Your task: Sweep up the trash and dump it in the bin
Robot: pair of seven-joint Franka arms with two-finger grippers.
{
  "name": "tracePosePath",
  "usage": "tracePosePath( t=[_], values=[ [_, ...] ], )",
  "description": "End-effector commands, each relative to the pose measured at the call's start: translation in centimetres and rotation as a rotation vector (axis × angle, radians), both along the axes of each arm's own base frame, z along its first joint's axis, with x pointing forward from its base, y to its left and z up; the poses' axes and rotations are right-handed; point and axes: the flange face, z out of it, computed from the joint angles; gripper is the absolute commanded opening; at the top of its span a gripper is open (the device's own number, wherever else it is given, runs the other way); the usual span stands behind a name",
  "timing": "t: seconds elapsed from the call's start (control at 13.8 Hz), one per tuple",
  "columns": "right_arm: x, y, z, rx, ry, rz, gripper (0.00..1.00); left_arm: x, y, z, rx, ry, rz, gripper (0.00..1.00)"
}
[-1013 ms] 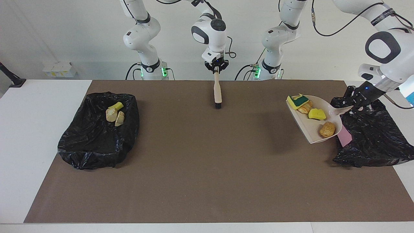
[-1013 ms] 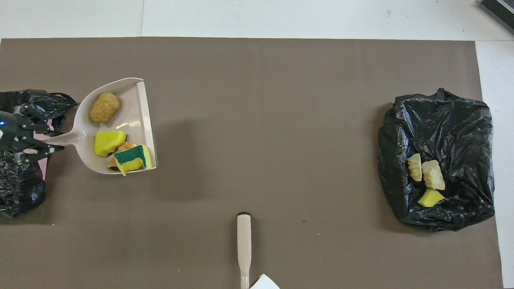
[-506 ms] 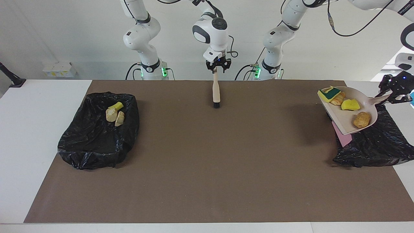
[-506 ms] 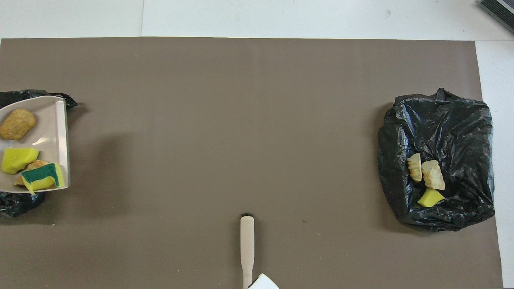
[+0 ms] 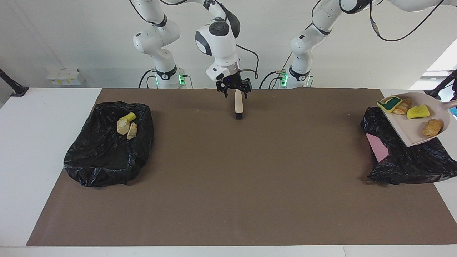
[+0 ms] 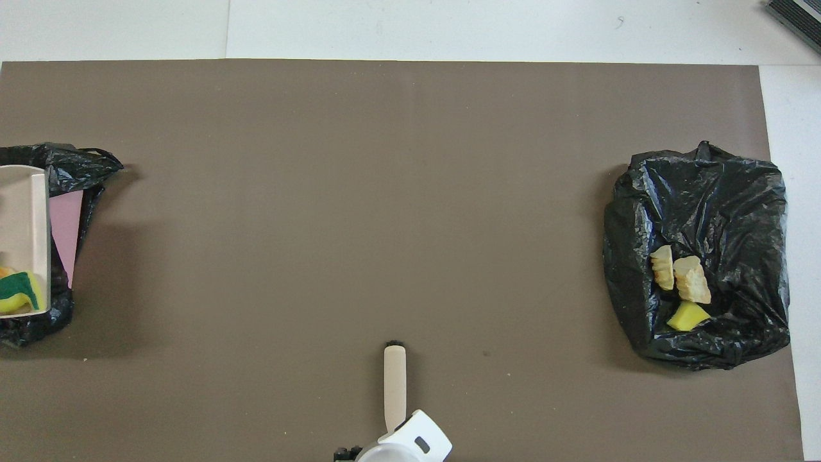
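Trash [image 5: 418, 111] sits in two lots, one to each side of the brush [image 5: 238, 105] [image 6: 394, 378], with none loose on the brown mat [image 5: 228, 178]. Nearest the robots, the brush lies mid-bench with its handle toward them and its black bristles pointing away. The right gripper [image 5: 235, 93] is well above the handle's end, jaws wide apart and not clamped. From the brush toward the left arm's end of the bench [image 5: 35, 142], the dustpan [image 5: 407, 130] [image 6: 25, 212] is held up and tilted over the pink bin [image 5: 403, 160]. A pink panel [image 5: 378, 150] [image 6: 64, 231] shows through that bin's black bag. The pan holds four pieces: a green-topped yellow sponge [image 5: 390, 104] [image 6: 16, 292], a tan pastry lump [image 5: 401, 108] touching it, a yellow chunk just beside those, and a brown lump [image 5: 432, 127] set apart. The pan's handle runs off the picture's edge, and the left gripper is out of both views, so its jaws cannot be told. From the brush toward the right arm's end, a little farther from the robots than the bristles, lies the second bin [image 5: 103, 160] [image 6: 705, 186], also black-bagged. It holds three pieces close together: a yellow wedge [image 5: 128, 116] [image 6: 687, 316] and two tan lumps [image 5: 122, 126] [image 6: 693, 280].
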Motion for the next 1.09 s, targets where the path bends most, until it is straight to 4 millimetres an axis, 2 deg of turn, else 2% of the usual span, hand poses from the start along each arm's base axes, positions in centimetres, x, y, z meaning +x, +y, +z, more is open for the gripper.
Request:
tracePosePath(
  t=[0.0,0.14,0.22,0.36,0.51,0.65,0.8,1.01],
  values=[
    [6.6,-3.3,3.0,-0.058,-0.095,-0.001,1.0,1.3,0.3,1.0,0.154,0.005,-0.07,0.0],
    [10.5,-6.8,5.8,-0.072,-0.181,0.062,1.0,2.4,-1.0,0.7,0.226,-0.006,-0.077,0.0],
    [12.0,-9.5,7.2,-0.081,-0.214,0.083,1.0,2.5,-1.4,-0.3,0.271,-0.001,-0.037,0.0],
    [14.0,-14.9,9.7,-0.107,-0.232,0.101,1.0,3.1,-4.0,-1.3,0.364,-0.002,-0.01,0.0],
    [14.5,-17.7,13.1,-0.126,-0.209,0.098,1.0,3.0,-5.7,-1.3,0.441,0.036,-0.062,0.0],
    [14.5,-19.5,16.0,-0.137,-0.171,0.076,1.0,2.6,-7.0,-1.1,0.535,0.066,-0.095,0.0],
    [14.0,-20.7,17.1,-0.155,-0.113,0.065,1.0,2.2,-8.0,-0.8,0.618,0.074,-0.094,0.0],
    [13.5,-22.5,18.6,-0.172,-0.064,0.053,1.0,1.7,-8.1,0.9,0.66,0.057,-0.083,0.0]
  ],
)
